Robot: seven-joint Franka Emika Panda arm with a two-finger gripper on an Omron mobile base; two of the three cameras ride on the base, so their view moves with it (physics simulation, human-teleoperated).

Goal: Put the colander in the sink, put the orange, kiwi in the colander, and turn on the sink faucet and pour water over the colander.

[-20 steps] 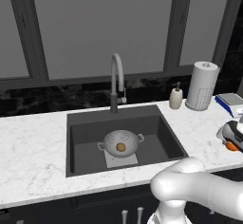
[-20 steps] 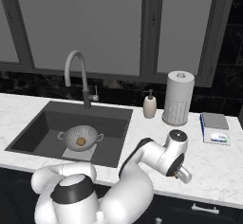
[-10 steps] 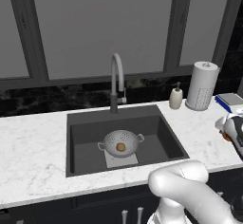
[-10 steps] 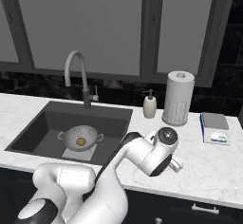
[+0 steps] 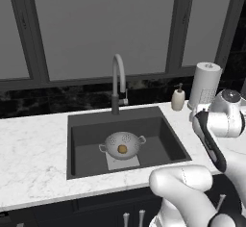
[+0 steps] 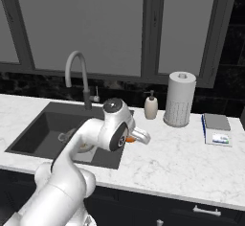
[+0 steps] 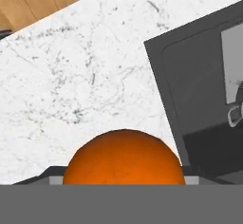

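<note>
One arm bent over counter (image 6: 182,148), claw gripping orange (image 7: 124,157)

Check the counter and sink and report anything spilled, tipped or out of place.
Nothing stands out. The colander sits upright in the sink with a small brownish fruit inside. The faucet, soap dispenser and paper towel roll stand upright. The gripper carries the orange above the counter.
</note>
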